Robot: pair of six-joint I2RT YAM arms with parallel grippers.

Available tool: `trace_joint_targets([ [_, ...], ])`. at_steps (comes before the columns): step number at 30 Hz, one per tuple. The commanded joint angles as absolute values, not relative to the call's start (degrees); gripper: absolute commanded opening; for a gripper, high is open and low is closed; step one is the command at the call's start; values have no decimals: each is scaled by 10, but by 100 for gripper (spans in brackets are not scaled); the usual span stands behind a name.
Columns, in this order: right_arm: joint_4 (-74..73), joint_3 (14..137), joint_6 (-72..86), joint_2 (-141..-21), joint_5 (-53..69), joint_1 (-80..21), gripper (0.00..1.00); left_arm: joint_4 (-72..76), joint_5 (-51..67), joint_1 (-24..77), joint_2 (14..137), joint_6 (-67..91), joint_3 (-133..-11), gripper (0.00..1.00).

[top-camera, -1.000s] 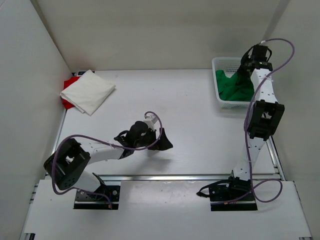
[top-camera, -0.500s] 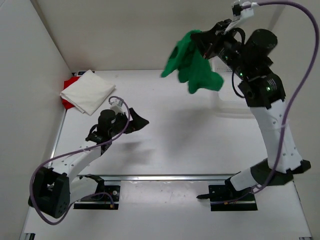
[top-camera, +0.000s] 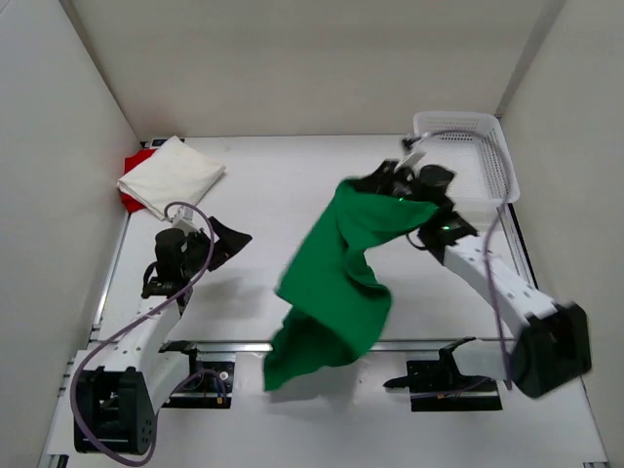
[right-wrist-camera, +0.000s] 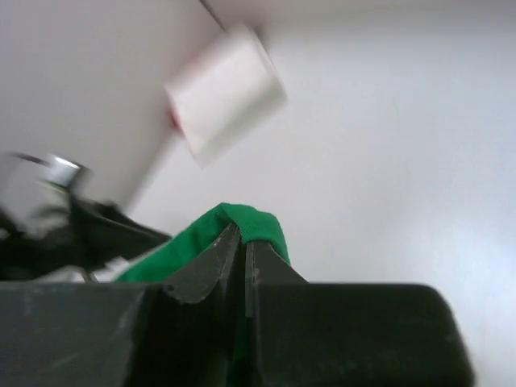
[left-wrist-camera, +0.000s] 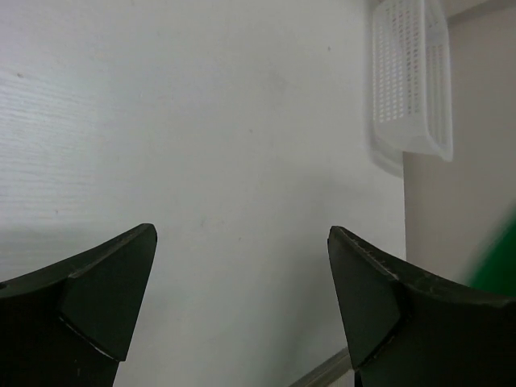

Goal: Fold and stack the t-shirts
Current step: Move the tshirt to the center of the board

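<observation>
**Green t-shirt aloft in the right gripper; spreading not yet begun**

Finding: the right gripper (top-camera: pixel 378 185) is clamped on a fold of the green t-shirt (top-camera: pixel 331 283), with the cloth bunched between closed fingers in the wrist view. The garment hangs from that single pinch in a long twisted drape over the middle of the table (top-camera: pixel 292 175), its lower end reaching toward the near edge. The left gripper (top-camera: pixel 229 239) is spread wide, holds nothing, and is well apart from the shirt on the left side.

Stack: a folded white t-shirt (top-camera: pixel 175 175) lies at the far left corner on top of a red garment (top-camera: pixel 135 168). The white basket (top-camera: pixel 499 166) is at the far right, and no cloth shows in it.

Recommended handling: in my judgement the step is laying the shirt out flat.
- Bring the cloth down low, trailing end first, then draw it across the table so it unrolls instead of piling up.
- Have the free gripper take a second corner or hem before release, since one pinch leaves the cloth twisted.

Limits of view:
- Which part of the shirt is pinched cannot be told.
- Whether the lower end touches the table or hangs clear is unclear.
- The right wrist view is blurred.
- The red garment is mostly covered, so its fold cannot be checked.
</observation>
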State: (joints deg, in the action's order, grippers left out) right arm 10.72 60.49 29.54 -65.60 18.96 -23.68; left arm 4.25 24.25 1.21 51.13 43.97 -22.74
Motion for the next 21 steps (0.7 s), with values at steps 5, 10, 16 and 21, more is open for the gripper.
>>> trace_joint_targets([
  [5, 105, 630, 307, -863, 212, -251, 0, 34, 205, 81, 551, 422, -246, 99],
  [10, 43, 722, 270, -911, 152, -279, 12, 3, 156, 112, 549, 387, -262, 98],
  [16, 28, 685, 249, -837, 57, -287, 47, -38, 69, 185, 540, 352, -259, 99],
  [21, 14, 575, 265, -771, 22, -291, 56, -39, 67, 200, 560, 346, -262, 98],
])
